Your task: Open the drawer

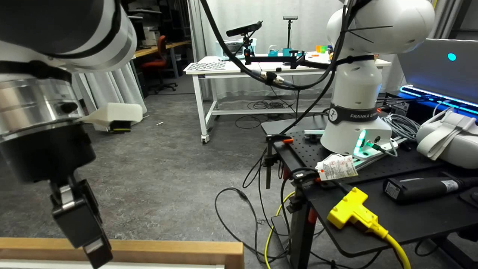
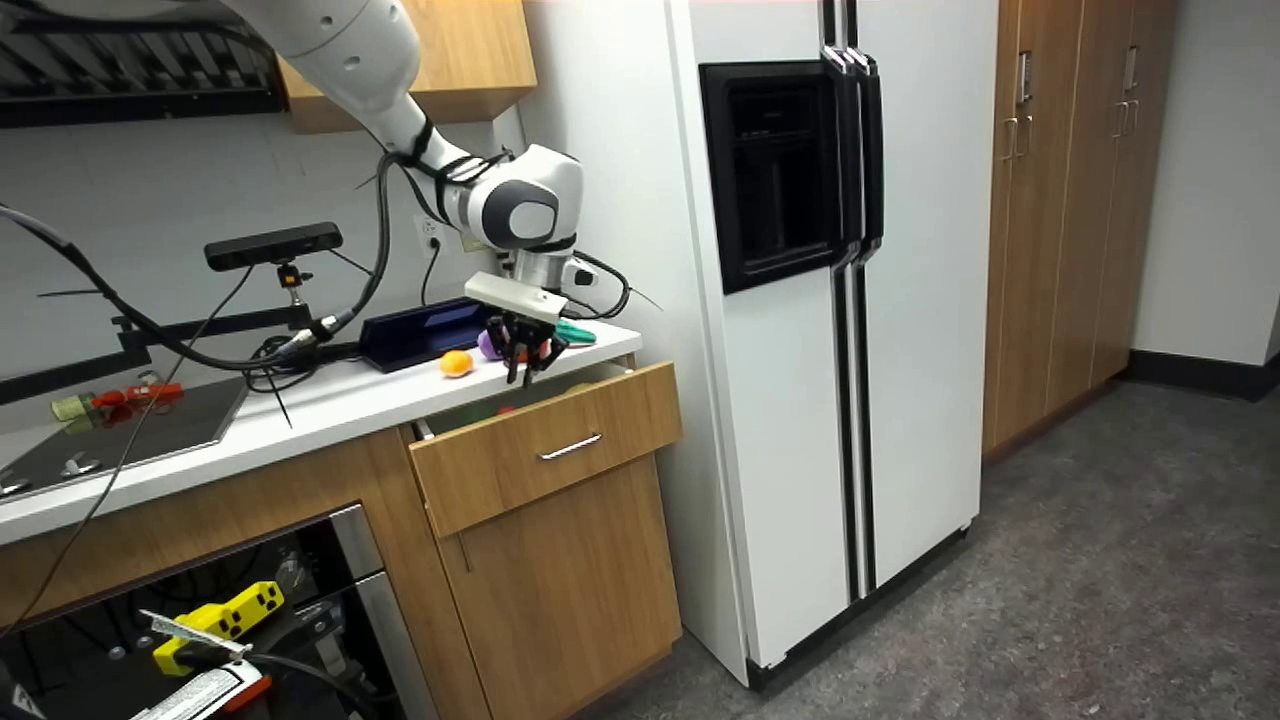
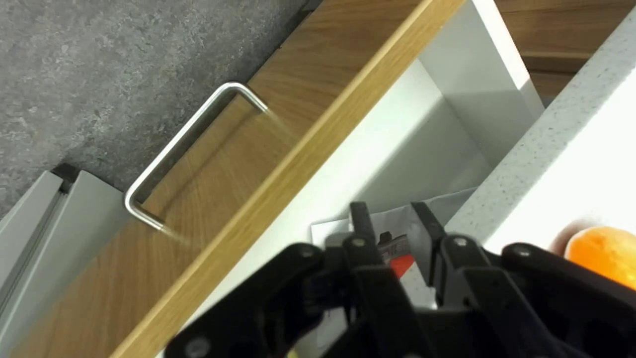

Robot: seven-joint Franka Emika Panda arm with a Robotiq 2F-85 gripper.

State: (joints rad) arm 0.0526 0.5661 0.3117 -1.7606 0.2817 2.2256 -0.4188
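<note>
The drawer [image 2: 480,475] is partly pulled out from under the counter, with its wooden front and silver handle [image 2: 570,447] facing the room. In the wrist view its tan rim [image 3: 303,151] runs diagonally and its white interior shows. The handle [image 3: 174,144] lies beyond the rim, apart from the gripper. A piece of the drawer's rim [image 1: 175,247] also shows in an exterior view. My gripper [image 3: 391,211] points down over the drawer's opening, between rim and counter edge. Its fingers are apart with nothing between them. The gripper [image 2: 520,378] also shows in an exterior view.
White papers and a red item [image 3: 401,264] lie inside the drawer. An orange object [image 2: 456,363], a purple object [image 2: 489,345] and a dark blue tray [image 2: 385,345] are on the white counter [image 2: 330,405]. A white refrigerator [image 2: 770,400] stands beside the drawer.
</note>
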